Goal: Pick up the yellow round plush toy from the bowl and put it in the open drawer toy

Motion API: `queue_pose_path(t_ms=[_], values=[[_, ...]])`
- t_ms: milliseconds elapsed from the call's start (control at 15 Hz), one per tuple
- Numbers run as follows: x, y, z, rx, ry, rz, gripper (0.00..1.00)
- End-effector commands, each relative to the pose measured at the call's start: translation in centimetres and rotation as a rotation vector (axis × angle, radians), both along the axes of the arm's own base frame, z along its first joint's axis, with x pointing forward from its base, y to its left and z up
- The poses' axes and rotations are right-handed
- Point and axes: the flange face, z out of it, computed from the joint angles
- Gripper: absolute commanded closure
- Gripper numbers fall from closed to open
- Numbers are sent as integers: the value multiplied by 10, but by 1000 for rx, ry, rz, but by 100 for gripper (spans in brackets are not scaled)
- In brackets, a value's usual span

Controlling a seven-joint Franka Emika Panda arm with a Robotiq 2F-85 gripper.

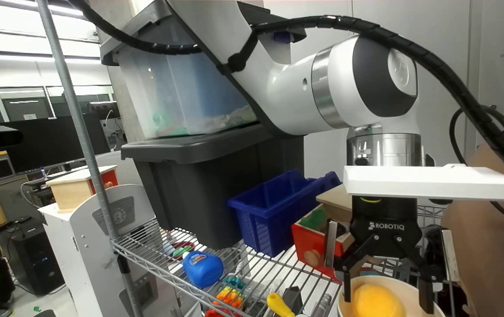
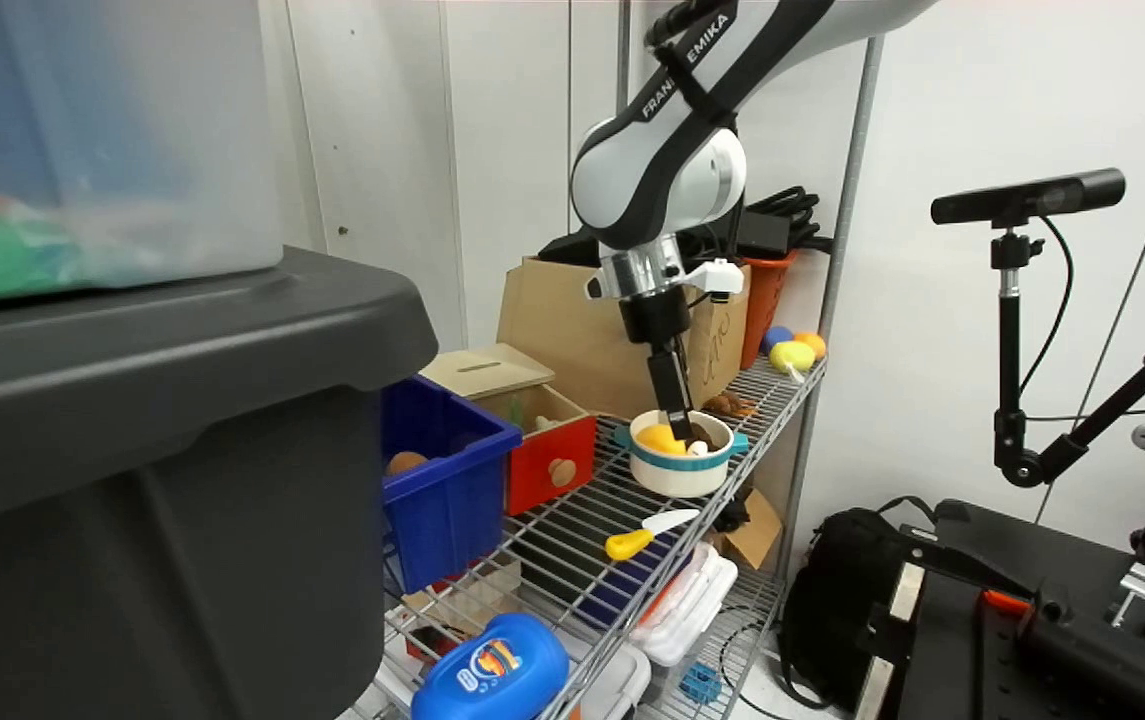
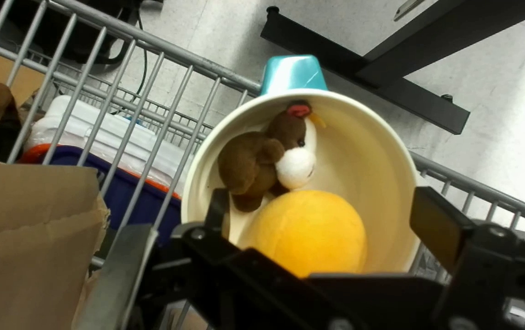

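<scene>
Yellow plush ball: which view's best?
Wrist view: yellow plush ball appears largest, from above, the gripper covering its lower part. Both exterior views show it smaller: cropped by the picture's bottom edge, or partly hidden by the bowl.

The ball (image 3: 310, 233) is yellow, bowl (image 3: 370, 174) cream, its 2 handles (image 2: 740, 443) teal, drawer front (image 2: 532, 478) red, contents (image 1: 315, 220) apparently part-green.
</scene>
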Motion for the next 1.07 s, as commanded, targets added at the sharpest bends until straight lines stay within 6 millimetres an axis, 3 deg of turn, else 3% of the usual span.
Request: queue_pose_path(t_ms=[0,1000], values=[[6,-4,1,11,6,13,0],[12,-5,-5,13,7,17,0]])
